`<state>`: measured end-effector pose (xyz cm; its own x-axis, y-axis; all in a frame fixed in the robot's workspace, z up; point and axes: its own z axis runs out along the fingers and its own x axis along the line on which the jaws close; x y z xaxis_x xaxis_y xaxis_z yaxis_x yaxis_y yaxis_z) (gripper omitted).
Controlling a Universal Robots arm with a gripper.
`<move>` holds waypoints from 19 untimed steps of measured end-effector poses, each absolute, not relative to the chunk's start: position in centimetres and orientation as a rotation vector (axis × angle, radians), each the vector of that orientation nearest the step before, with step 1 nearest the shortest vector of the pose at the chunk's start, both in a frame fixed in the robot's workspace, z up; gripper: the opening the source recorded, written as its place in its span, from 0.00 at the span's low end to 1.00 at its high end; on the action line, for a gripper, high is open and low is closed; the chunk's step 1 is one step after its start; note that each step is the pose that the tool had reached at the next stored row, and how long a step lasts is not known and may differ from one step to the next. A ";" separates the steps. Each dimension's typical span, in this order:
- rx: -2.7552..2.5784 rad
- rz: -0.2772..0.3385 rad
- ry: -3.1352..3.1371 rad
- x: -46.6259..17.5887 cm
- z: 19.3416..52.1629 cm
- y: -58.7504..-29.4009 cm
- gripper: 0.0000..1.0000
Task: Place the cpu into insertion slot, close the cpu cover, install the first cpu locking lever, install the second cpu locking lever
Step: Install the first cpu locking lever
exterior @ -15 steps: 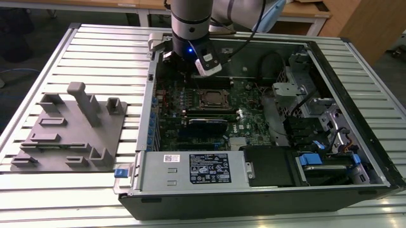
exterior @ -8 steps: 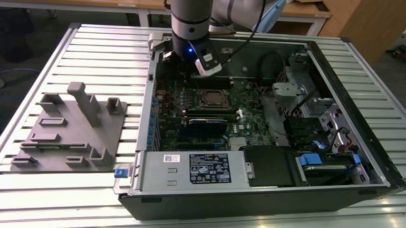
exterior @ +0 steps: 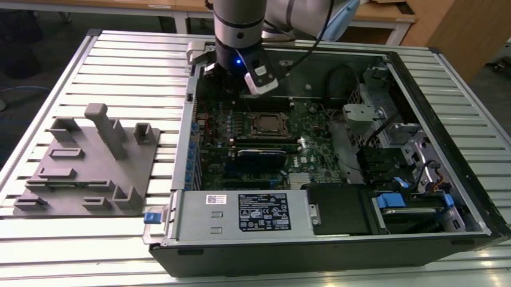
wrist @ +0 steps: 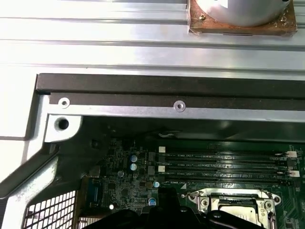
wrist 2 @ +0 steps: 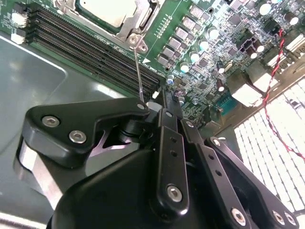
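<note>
The cpu [wrist 2: 107, 10] lies silvery in the insertion slot [exterior: 268, 125] on the motherboard, with the cpu cover [wrist 2: 127, 29] lying flat around it. A thin wire locking lever [wrist 2: 138, 71] rises from the socket's corner, and its free end rests against the side of my gripper [wrist 2: 161, 98]. The black fingers are shut together with nothing between them. In the exterior view the gripper [exterior: 238, 91] hangs inside the open computer case, just behind the socket. The first wrist view shows the cover [wrist: 228, 194] and the cpu [wrist: 237, 213] next to the dark gripper tips [wrist: 166, 196].
Long black memory slots [wrist 2: 86, 52] run beside the socket. A black-and-blue module [exterior: 259, 153] sits in front of it. The case's wall [wrist: 167, 90] stands close behind the gripper. A grey fixture plate [exterior: 88, 161] lies outside the case at the exterior view's left.
</note>
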<state>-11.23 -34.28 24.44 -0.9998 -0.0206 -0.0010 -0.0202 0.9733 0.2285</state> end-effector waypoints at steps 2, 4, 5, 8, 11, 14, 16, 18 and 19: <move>0.032 -0.362 -3.119 -11.2 24.6 -34.3 0.10; 0.032 -0.367 -3.119 -11.2 24.6 -34.3 0.10; 0.032 -0.379 -3.117 -11.2 24.6 -34.3 0.10; 0.032 -0.401 -3.115 -11.2 24.5 -34.3 0.10; 0.032 -0.402 -3.114 -11.1 24.5 -34.3 0.10; 0.032 -0.402 -3.115 -10.6 24.5 -34.3 0.10; 0.032 -0.402 -3.115 -10.0 24.5 -34.3 0.10; 0.032 -0.402 -3.114 -9.5 24.5 -34.3 0.10; 0.032 -0.402 -3.115 -9.2 24.5 -34.3 0.10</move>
